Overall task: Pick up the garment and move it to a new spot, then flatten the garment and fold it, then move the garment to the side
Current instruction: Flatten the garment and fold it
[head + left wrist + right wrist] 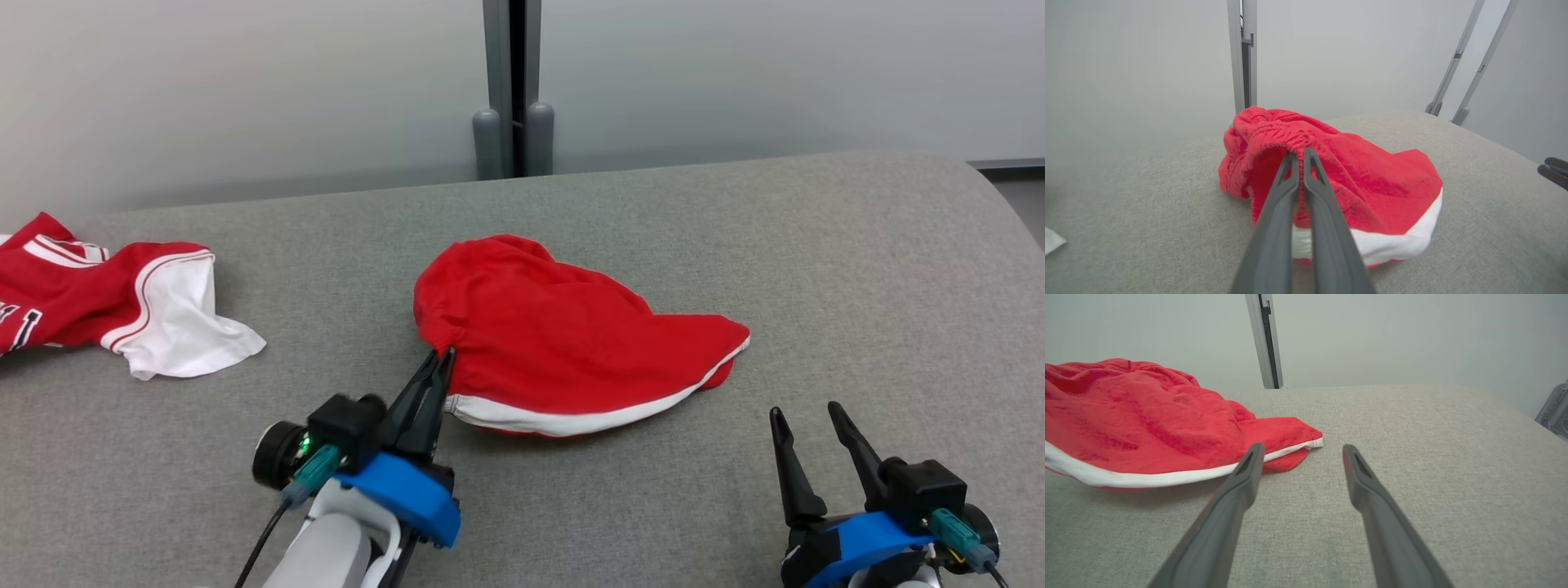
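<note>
The garment [563,343] is a red pair of shorts with a white hem, lying bunched in the middle of the grey table. My left gripper [443,353] is shut on the garment's gathered waistband at its near left edge. In the left wrist view the left gripper [1301,153] pinches the elastic band of the garment [1372,179], with cloth between the fingers. My right gripper [804,411] stands open near the table's front right, apart from the cloth. The right wrist view shows the right gripper [1302,447] open, just right of the garment's [1147,420] hem corner.
A second red and white piece of clothing [114,302] lies at the table's left edge. The grey fabric-covered table [857,269] curves away at the right. A grey post [513,90] stands behind the table against a pale wall.
</note>
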Controlling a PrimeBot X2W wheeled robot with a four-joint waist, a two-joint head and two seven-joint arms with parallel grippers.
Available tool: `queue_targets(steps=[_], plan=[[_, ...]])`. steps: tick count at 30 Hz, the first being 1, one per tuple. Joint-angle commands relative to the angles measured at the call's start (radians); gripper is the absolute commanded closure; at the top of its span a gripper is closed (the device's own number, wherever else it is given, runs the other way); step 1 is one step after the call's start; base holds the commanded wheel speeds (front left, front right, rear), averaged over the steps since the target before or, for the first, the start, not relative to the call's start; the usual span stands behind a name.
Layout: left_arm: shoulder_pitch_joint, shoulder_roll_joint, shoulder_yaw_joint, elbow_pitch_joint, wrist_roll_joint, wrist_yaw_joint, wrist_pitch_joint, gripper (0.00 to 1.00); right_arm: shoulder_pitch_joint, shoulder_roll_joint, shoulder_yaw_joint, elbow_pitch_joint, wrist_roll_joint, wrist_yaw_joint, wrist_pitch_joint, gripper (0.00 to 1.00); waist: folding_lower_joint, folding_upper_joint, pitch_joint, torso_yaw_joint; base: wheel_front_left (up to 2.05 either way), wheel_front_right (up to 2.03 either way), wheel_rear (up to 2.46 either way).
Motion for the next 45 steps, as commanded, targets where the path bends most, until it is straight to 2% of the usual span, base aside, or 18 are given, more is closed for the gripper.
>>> queue_targets(steps=[1,8,12,14,18,22,27,33,34,35,36,41,45], plan=[[0.039,0.013,0.015,-0.038,0.008,0.007,-0.004,1.0,0.01,-0.004,-0.002,0.0,0.0,0.0,-0.003,0.0,-0.0001,-0.0001,-0.004,0.004,0.0,0.0,0.0],[0.215,0.08,0.105,-0.296,0.001,0.056,-0.002,1.0,0.023,-0.004,-0.012,-0.002,0.005,0.0,-0.003,0.0,-0.0001,-0.0001,-0.018,0.012,0.0,0.0,0.0],[0.26,0.12,0.126,-0.32,-0.018,0.069,0.055,1.0,0.022,-0.003,-0.021,-0.003,0.002,0.0,-0.003,0.0,-0.0001,-0.0001,-0.013,0.01,0.0,0.0,0.0],[0.261,0.115,0.131,-0.309,-0.038,0.065,0.07,1.0,0.019,-0.003,-0.02,-0.002,0.002,0.0,-0.003,0.0,-0.0001,-0.0001,-0.01,0.008,0.0,0.0,0.0],[0.205,0.12,0.145,-0.204,-0.065,0.056,0.104,1.0,-0.004,-0.003,-0.018,-0.006,0.005,0.0,-0.004,0.0,-0.0001,-0.0001,0.011,-0.002,0.0,0.0,0.0],[0.129,0.1,0.158,-0.049,-0.096,0.047,0.109,1.0,-0.019,-0.004,-0.016,-0.01,0.004,0.0,-0.003,0.0,-0.0001,-0.0001,0.037,-0.014,0.0,0.0,0.0],[0.024,0.088,0.169,0.112,-0.113,0.037,0.08,1.0,-0.036,-0.004,-0.017,-0.013,-0.002,0.0,-0.003,0.0,-0.0001,-0.0001,0.062,-0.027,0.0,0.0,0.0],[-0.053,0.074,0.163,0.237,-0.106,0.03,0.037,1.0,-0.049,-0.004,-0.034,-0.011,-0.014,0.0,-0.004,0.0,-0.0001,-0.0001,0.071,-0.022,0.0,0.0,0.0],[-0.061,0.07,0.163,0.249,-0.105,0.029,0.028,0.82,-0.051,-0.004,-0.038,-0.01,-0.018,0.0,-0.003,0.0,-0.0001,-0.0001,0.07,-0.019,0.0,0.0,0.0],[-0.067,0.065,0.163,0.256,-0.103,0.027,0.019,0.45,-0.055,-0.004,-0.042,-0.01,-0.02,0.0,-0.003,0.0,-0.0001,-0.0001,0.069,-0.015,0.0,0.0,0.0],[-0.069,0.06,0.161,0.263,-0.1,0.025,0.012,0.0,-0.057,-0.004,-0.046,-0.01,-0.023,0.0,-0.004,0.0,-0.0001,-0.0001,0.067,-0.01,0.0,0.0,0.0],[-0.047,0.048,0.16,0.247,-0.084,0.019,-0.003,0.0,-0.053,-0.004,-0.057,-0.011,-0.03,0.0,-0.003,0.0,-0.0001,-0.0001,0.048,0.016,0.0,0.0,0.0],[0.008,0.038,0.191,0.158,-0.066,0.02,-0.004,0.0,-0.034,-0.004,-0.063,-0.011,-0.032,0.0,-0.003,0.0,-0.0001,-0.0001,0.027,0.038,0.0,0.0,0.0]])
